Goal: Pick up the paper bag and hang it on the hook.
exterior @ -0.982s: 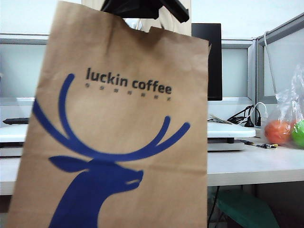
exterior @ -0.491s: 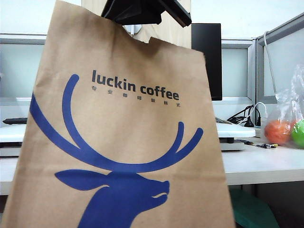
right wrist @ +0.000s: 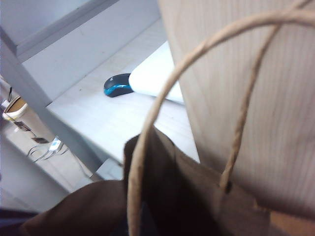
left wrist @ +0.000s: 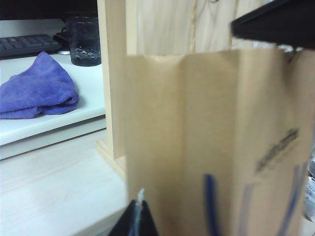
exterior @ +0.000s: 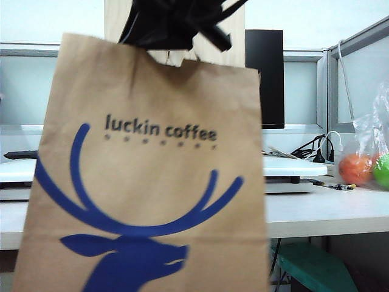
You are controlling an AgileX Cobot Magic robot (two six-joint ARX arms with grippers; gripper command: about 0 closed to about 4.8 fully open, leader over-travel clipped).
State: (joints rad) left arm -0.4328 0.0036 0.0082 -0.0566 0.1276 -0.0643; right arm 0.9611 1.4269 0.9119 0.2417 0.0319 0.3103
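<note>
The brown paper bag [exterior: 152, 176], printed "luckin coffee" with a blue deer head, hangs in the air and fills most of the exterior view. My right gripper [exterior: 176, 27] is shut on its top edge, in front of the light wooden board [exterior: 118, 18]. In the right wrist view a twisted handle [right wrist: 147, 142] loops over the bag's dark opening, close to the board [right wrist: 266, 98]. The hook is hidden. My left gripper [left wrist: 134, 219] is shut and holds nothing, low beside the bag [left wrist: 216, 137]. The right gripper [left wrist: 275, 22] shows above the bag there.
A clear plastic bag of orange and green fruit [exterior: 364, 167] sits at the right on the desk [exterior: 328, 213]. A black monitor [exterior: 264, 79] stands behind. A purple cloth [left wrist: 37, 91], a glass cup [left wrist: 84, 42], a keyboard [left wrist: 27, 45] and a blue mouse [right wrist: 118, 86] lie around the board.
The bag swung toward the camera, then back, and now hangs lower in the exterior view. The right gripper has moved down with the bag. The left gripper has stayed put.
</note>
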